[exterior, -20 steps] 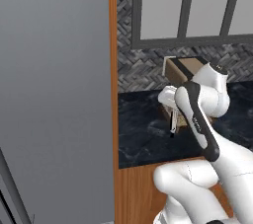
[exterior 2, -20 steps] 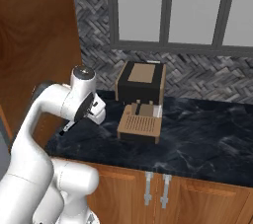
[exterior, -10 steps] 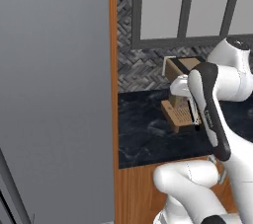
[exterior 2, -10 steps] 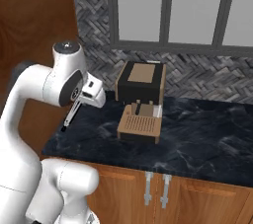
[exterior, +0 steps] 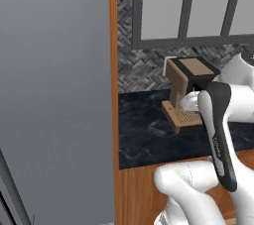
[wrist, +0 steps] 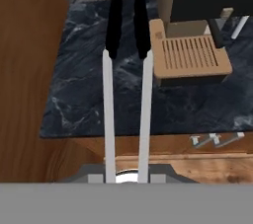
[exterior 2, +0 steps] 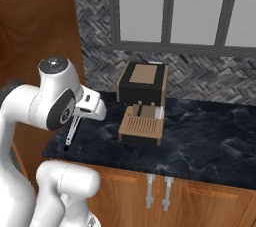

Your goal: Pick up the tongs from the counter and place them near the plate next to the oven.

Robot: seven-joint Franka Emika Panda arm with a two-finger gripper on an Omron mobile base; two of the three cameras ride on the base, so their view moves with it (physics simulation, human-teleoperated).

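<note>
Gripper (exterior 2: 76,117) apparently clamped on tongs (wrist: 126,60) (black tips forward) above counter (exterior 2: 200,141).

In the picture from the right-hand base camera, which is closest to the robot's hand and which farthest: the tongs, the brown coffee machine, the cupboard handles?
1. The tongs: held in the hand's fingers, hanging over the counter.
2. The coffee machine: on the counter, to the hand's right.
3. The cupboard handles: below the counter edge, farthest.

glossy black marble-veined stone table (exterior 2: 210,136) on warm brown wooden cabinets (exterior 2: 200,196) with small metal handles (exterior 2: 157,191). slim tongs (wrist: 126,70) have matt black tips and pale satin metal arms. rough grey woven-pattern backsplash (exterior 2: 200,73).
</note>
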